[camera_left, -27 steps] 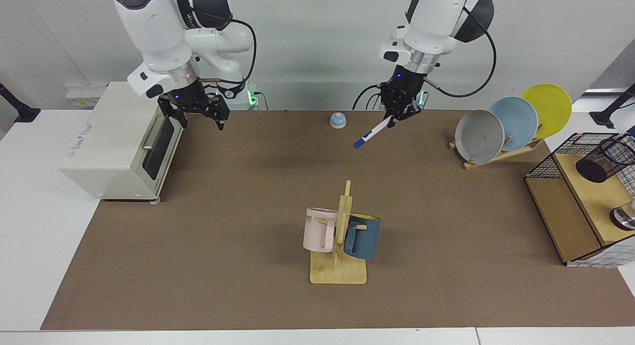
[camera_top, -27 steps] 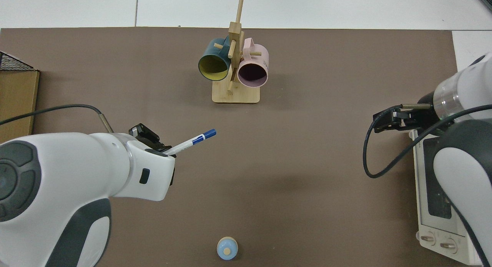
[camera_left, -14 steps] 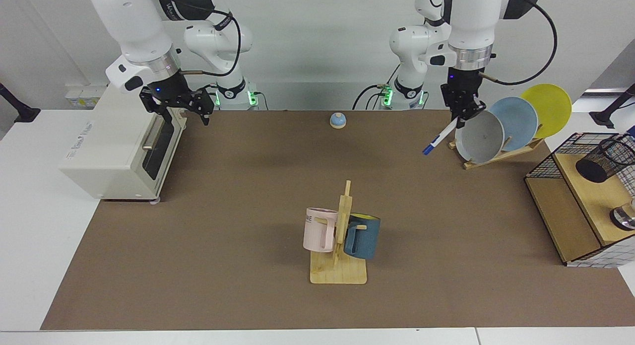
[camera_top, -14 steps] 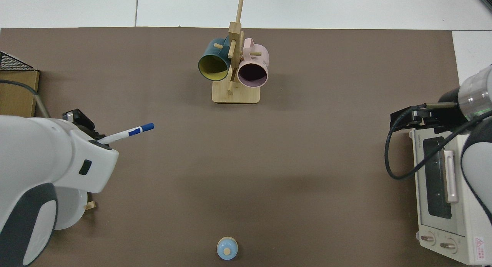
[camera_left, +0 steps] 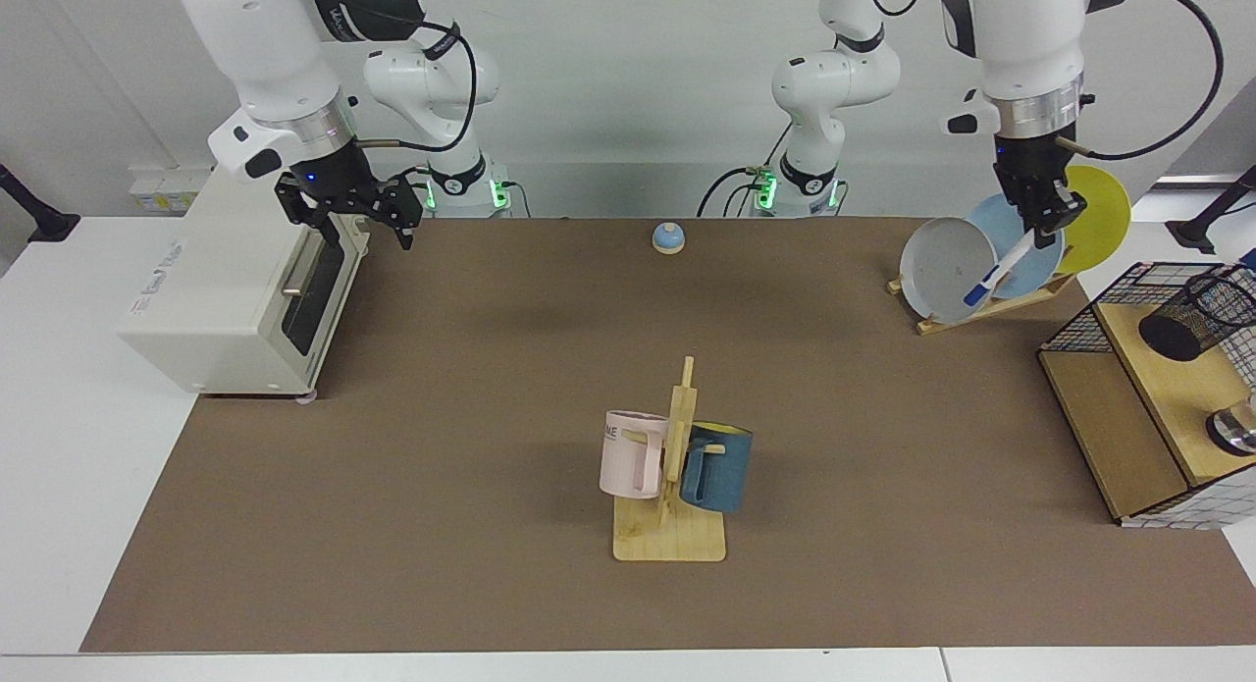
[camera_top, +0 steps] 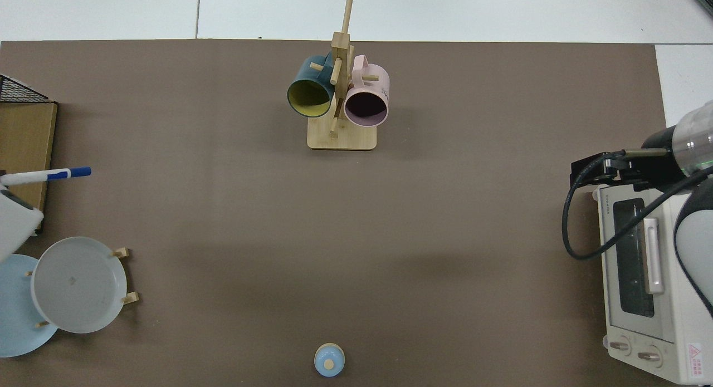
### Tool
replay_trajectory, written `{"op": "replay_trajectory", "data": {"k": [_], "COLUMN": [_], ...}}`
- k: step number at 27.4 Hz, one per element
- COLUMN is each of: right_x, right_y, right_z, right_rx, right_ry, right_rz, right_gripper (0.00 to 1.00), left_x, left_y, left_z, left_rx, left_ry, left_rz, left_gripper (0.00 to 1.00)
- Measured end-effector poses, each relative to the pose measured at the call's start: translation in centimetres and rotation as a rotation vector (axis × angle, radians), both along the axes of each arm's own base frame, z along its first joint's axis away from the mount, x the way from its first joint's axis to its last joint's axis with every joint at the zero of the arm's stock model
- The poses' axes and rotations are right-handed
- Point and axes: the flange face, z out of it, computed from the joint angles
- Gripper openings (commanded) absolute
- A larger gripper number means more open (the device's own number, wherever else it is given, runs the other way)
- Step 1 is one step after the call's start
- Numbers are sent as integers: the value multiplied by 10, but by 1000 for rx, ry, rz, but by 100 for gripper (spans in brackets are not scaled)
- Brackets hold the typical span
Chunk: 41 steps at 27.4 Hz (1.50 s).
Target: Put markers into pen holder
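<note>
The marker (camera_left: 999, 268) has a white barrel and a blue cap. It hangs slantwise, cap down, in front of the plates, and my left gripper (camera_left: 1040, 219) is shut on its upper end. From above, the marker (camera_top: 47, 176) pokes in from the left edge beside the basket's wooden board. The pen holder (camera_left: 1199, 314), a black mesh cup, sits on a wooden board inside the wire basket (camera_left: 1070, 331), to the right of the marker and lower in the facing view. It is out of the top view. My right gripper (camera_left: 348, 216) waits open by the toaster oven, also seen as gripper (camera_top: 596, 174).
A plate rack holds a grey plate (camera_left: 947, 270), a blue one and a yellow one, just behind the marker. A mug tree (camera_left: 672, 476) with a pink and a blue mug stands mid-table. A toaster oven (camera_left: 235, 289), a small blue knob (camera_left: 668, 236) and a shiny metal piece (camera_left: 1234, 429) are also present.
My left arm has carried the marker sideways from the table's middle rear to in front of the plates, nearer the basket. My right gripper has barely moved by the toaster oven.
</note>
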Motion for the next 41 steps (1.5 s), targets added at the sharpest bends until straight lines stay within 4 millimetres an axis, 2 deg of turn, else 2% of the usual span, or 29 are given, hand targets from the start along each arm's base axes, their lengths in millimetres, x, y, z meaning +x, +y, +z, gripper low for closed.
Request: {"op": "replay_trajectory", "data": {"k": [6,19,29,41], "right_x": [0,0,0,0], "right_y": [0,0,0,0], "right_z": [0,0,0,0], "right_rx": [0,0,0,0], "right_ry": [-2,-2,-2,-3], "right_rz": [-1,0,0,0], "right_gripper": [100,100,100,100], "left_x": [15,30,24,9], "left_y": [46,106,179,226], "left_z": [10,29,41,43], "left_rx": [58,194,242,254], "left_ry": [-11,1,48,74], "left_rz": [-104,-284,-284,-237], "left_gripper": [0,0,0,0]}}
